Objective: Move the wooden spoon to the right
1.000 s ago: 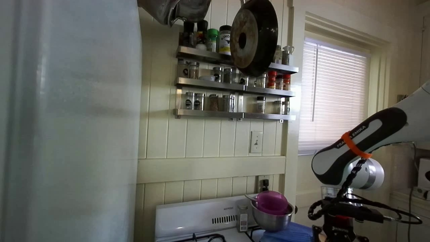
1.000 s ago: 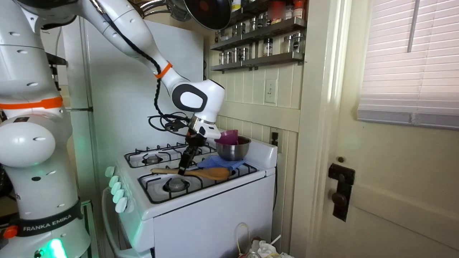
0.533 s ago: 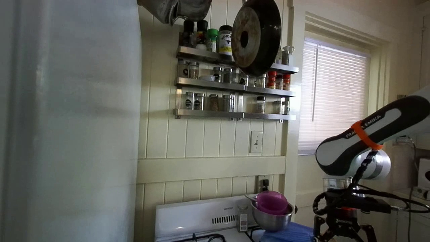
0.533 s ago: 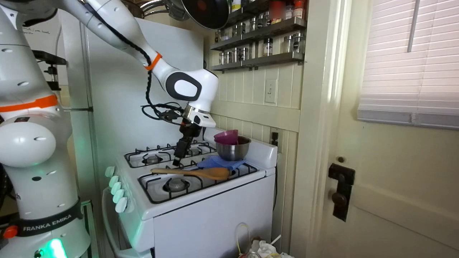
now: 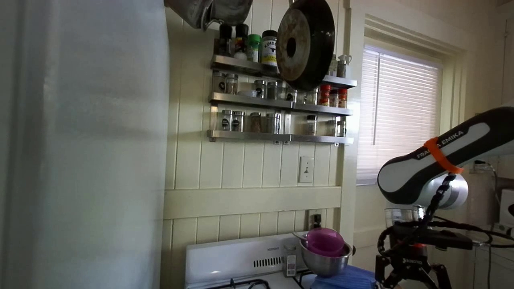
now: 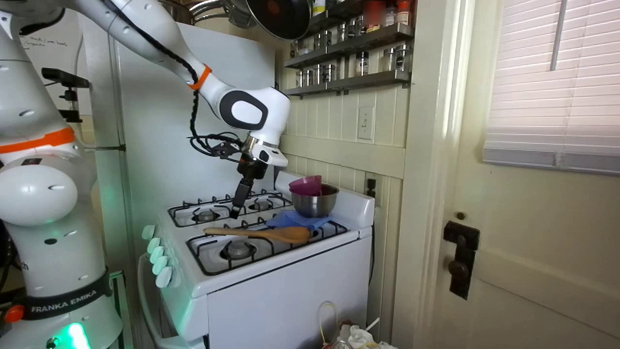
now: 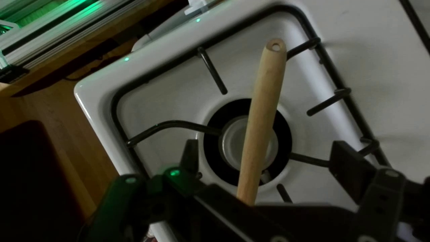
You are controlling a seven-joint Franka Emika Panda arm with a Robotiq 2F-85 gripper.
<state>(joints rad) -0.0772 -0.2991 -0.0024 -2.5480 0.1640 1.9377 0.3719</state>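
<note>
The wooden spoon (image 6: 290,234) lies across the near burner grate of the stove, its handle toward the knobs. Above and behind the handle, clear of it, hangs my gripper (image 6: 235,214) in an exterior view. Seen from the wrist, the spoon's handle (image 7: 260,117) runs between the wide-apart fingers of the gripper (image 7: 264,151), touching neither; the spoon's head is hidden below the gripper body. An exterior view also shows the fingers (image 5: 443,276) spread wide at the bottom edge.
A steel bowl (image 6: 316,203) with a pink bowl (image 6: 306,186) in it stands at the back of the stove. A blue cloth (image 6: 290,219) lies beside the spoon's head. Black grates (image 6: 203,264) stick up around the burners. A pan (image 5: 305,44) hangs above, before spice shelves (image 5: 249,135).
The fingers have spread wider around the spoon's handle. My gripper has risen and drawn back from it. The spoon has stayed where it was over the last half second.
</note>
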